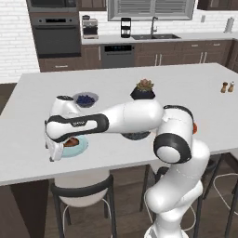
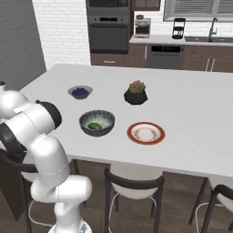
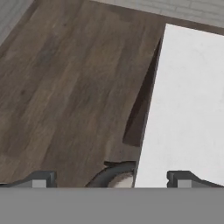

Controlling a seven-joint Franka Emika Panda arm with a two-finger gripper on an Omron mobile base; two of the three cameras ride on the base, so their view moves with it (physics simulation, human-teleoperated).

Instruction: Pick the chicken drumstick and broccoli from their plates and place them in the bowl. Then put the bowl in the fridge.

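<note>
The white arm was seen stretched leftward over the pale grey island counter (image 1: 195, 88), its hand hanging over the round plain light blue plate (image 1: 80, 148) near the front left edge. On that plate a small reddish-brown chicken drumstick (image 1: 71, 142) was partly visible, the rest being hidden by the hand. In the hand view the two small dark finger tips (image 3: 41, 178) were seen wide apart near the bottom corners with nothing between them, so the jaws were taken to be released; the gripper (image 3: 111, 180) was pointed past the counter edge, with dark wooden floor (image 3: 65, 87) on one side and the white counter surface on the other.

The wide round deep bowl (image 2: 97, 122), dark grey speckled outside and whitish inside, was seen in the right base view standing on the counter, with the small dark green lumpy broccoli floret (image 2: 93, 126) lying inside it. Just beside the bowl the round white plate with a red-orange rim (image 2: 145, 133) lay bare. Further back a small grey bowl of blueberries (image 2: 80, 92) and a black faceted succulent pot (image 2: 135, 95) were set well apart from each other. A pair of small shakers (image 1: 227, 87) was noted near the far right of the counter.
</note>
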